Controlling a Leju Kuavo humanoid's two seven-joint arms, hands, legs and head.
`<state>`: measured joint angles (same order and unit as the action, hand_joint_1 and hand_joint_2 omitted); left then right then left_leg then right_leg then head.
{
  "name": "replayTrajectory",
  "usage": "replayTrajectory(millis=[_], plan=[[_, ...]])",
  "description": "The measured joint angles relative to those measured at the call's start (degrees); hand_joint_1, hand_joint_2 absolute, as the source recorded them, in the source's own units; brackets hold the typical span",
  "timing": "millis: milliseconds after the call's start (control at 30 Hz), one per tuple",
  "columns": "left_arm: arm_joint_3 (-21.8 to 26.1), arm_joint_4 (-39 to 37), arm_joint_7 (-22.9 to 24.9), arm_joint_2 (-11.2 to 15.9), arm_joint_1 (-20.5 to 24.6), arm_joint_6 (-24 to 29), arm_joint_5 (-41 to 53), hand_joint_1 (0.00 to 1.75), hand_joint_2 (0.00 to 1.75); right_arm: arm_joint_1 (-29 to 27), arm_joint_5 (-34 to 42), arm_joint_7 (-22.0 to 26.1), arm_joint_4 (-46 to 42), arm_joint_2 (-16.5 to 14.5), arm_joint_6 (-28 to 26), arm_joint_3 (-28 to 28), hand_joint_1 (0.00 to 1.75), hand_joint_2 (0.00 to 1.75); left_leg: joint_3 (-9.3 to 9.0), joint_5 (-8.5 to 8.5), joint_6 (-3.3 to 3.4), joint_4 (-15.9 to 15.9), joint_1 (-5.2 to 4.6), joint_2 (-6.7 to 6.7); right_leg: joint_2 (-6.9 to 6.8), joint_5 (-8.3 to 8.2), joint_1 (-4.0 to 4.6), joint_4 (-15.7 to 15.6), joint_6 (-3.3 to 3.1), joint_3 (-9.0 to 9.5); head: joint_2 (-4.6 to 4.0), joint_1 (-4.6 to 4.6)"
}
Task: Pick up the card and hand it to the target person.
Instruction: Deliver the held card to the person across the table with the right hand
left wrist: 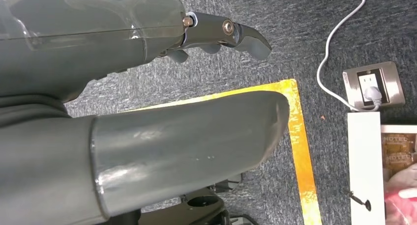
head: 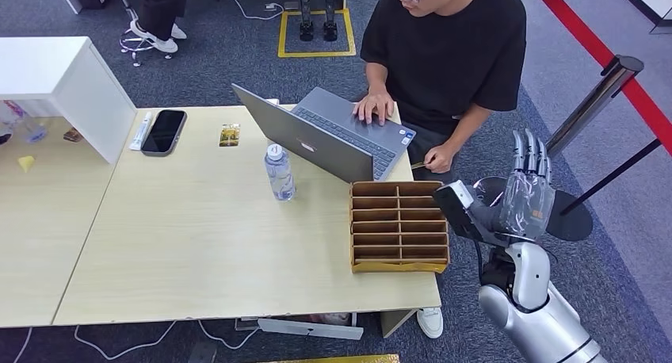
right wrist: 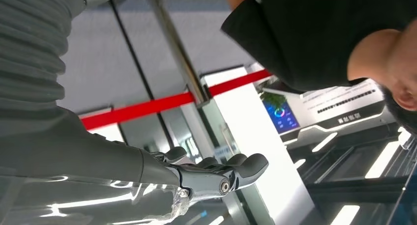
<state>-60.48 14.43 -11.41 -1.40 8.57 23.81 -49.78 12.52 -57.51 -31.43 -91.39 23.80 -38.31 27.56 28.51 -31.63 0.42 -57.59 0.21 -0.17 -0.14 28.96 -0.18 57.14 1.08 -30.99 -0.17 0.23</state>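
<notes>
Right hand (head: 529, 190) raised off the table's corner, fingers (head: 531, 153) straight, side by side, gripping nothing. Just beyond the fingertips toward the table: card (head: 418, 165), thin, yellowish, seen edge-on, pinched in the person's hand (head: 441, 157). Nearer the palm, touching nothing, wooden divider tray (head: 399, 224). Farther past the card, open laptop (head: 325, 137) and water bottle (head: 279, 173). Off the fingers' outer side, slanted barrier post (head: 590, 101). Left hand (left wrist: 147, 87) hanging over carpet, thumb and fingers apart, holding nothing.

The person (head: 452, 54) is cut off at the head view's top edge, and the small item pinched in their hand (head: 438, 158) is too tiny to identify.
</notes>
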Motion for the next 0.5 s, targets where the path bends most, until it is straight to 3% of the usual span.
replayTrajectory(millis=[367,500], plan=[[0.0,0.0,-0.2,0.0,-0.6,0.0,-0.4,0.0,0.0,-0.9,2.9,1.4,-2.9,-2.1,-0.8,-0.1,0.0,1.75,0.0,0.0,0.0,0.0,0.0,0.0,0.0,0.0,0.0,0.0,0.0,0.0,0.0,0.0],[0.1,0.0,-0.8,0.0,-0.7,0.3,-0.9,0.0,0.0,-1.9,14.2,8.9,-3.7,-3.5,-1.0,-0.7,0.0,1.75,0.0,0.0,0.0,0.0,0.01,0.0,0.0,0.0,0.0,0.0,0.0,0.0,0.0,0.01]])
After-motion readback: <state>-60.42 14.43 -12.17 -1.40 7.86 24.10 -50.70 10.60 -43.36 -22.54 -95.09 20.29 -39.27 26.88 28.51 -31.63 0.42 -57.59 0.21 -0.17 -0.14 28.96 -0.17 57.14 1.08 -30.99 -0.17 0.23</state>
